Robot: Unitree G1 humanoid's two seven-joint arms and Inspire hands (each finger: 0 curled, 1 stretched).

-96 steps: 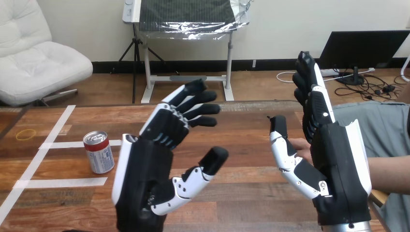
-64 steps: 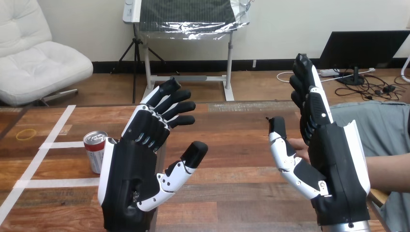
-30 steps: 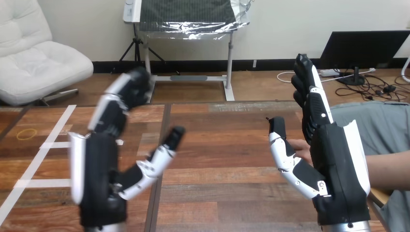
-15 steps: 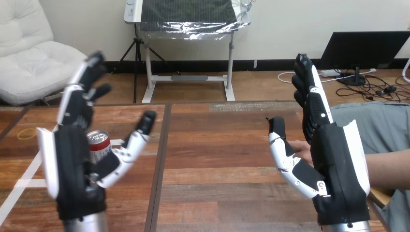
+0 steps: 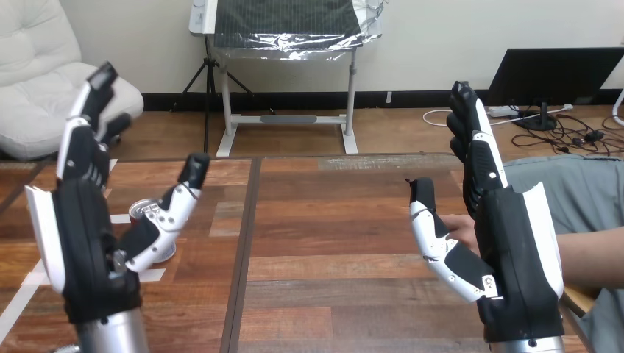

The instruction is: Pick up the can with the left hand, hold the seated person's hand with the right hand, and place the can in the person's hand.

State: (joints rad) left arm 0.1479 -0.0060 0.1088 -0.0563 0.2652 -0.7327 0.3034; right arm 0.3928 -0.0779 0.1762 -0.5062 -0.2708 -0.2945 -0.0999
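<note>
Can: the can point(image 5: 140, 211) stands up straight on the table point(image 5: 331, 243), at its left side, partly hidden behind the left thumb.
Which way: it sits just past the left hand point(image 5: 81, 243), in line with the gap between the thumb and the fingers point(image 5: 88, 140).
Nearer hand: the left one.
Left fingers: partly bent, close together, holding nothing.
Right hand point(image 5: 515, 250): open and empty, beside the person's hand point(image 5: 458, 224); touching or not, I cannot tell.

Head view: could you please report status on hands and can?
Black-and-white left hand open, near the red-and-silver can, no grip. Can upright on the wooden table. Right hand open, beside the person's hand. Nothing in the way.
</note>
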